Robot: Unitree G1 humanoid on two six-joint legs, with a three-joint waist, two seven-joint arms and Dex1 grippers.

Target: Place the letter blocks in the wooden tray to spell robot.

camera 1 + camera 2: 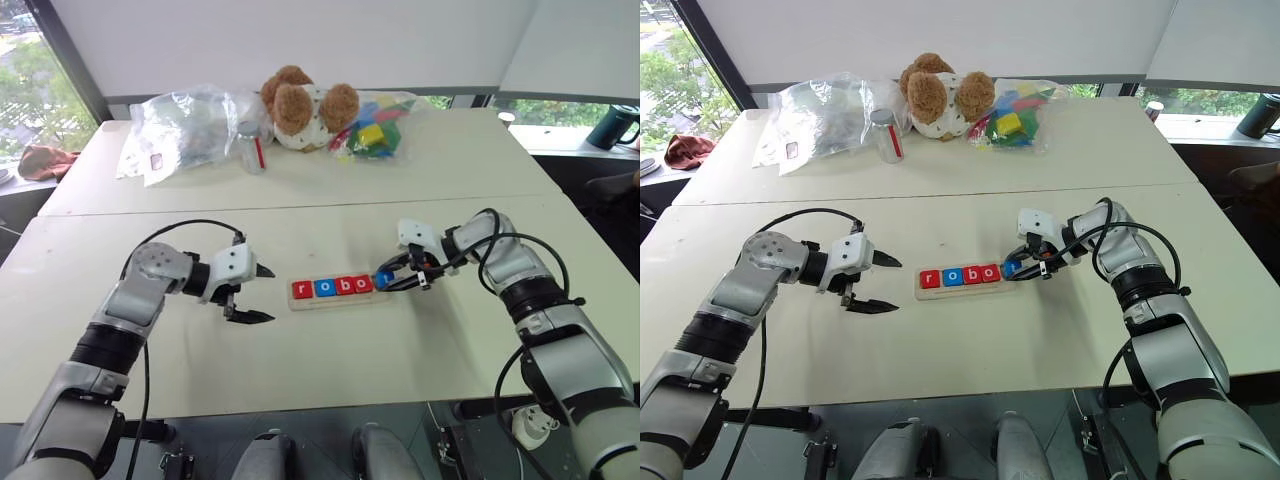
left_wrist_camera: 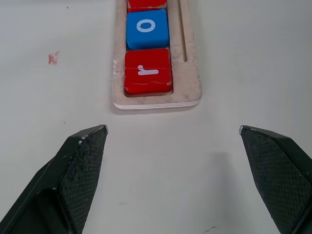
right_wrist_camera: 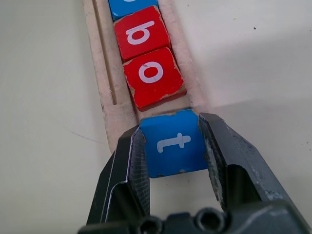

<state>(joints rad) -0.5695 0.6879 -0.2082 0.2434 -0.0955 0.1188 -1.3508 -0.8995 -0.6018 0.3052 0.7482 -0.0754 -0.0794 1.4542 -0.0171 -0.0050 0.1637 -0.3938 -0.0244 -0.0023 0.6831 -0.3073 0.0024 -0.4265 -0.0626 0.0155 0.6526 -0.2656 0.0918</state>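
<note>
Tabletop (image 1: 330,370) runs bare and pale from the tray toward 6 o'clock, all the way to the near edge, and it is equally bare toward 3 and 9 o'clock beyond the two arms. A seam (image 1: 300,208) between two joined tables crosses at 12 o'clock of the tray, with open surface on both sides of it.

The wooden tray (image 1: 305,303) lies lengthwise from 9 to 3 o'clock in the middle of the near table. Four letter blocks sit in its slot: red r (image 2: 147,71) at the 9 o'clock end, then blue o (image 2: 146,28), red b (image 3: 140,33) and red o (image 3: 153,75), touching one another. The blue t block (image 3: 174,142) is at the tray's 3 o'clock end, clamped on two sides between the fingers of the right gripper (image 1: 392,279), and it sits just short of the red o, which is slightly askew.

The left gripper (image 1: 258,294) hangs over bare table at 9 o'clock of the tray, near its end but apart from it, jaws spread wide around nothing.

Clutter stands well apart along the far table at 12 o'clock: a clear plastic bag (image 1: 185,125), a small jar (image 1: 250,148), a brown plush toy (image 1: 305,105) and a bag of coloured toy blocks (image 1: 372,130). A dark mug (image 1: 612,127) is at 2 o'clock off the table.
</note>
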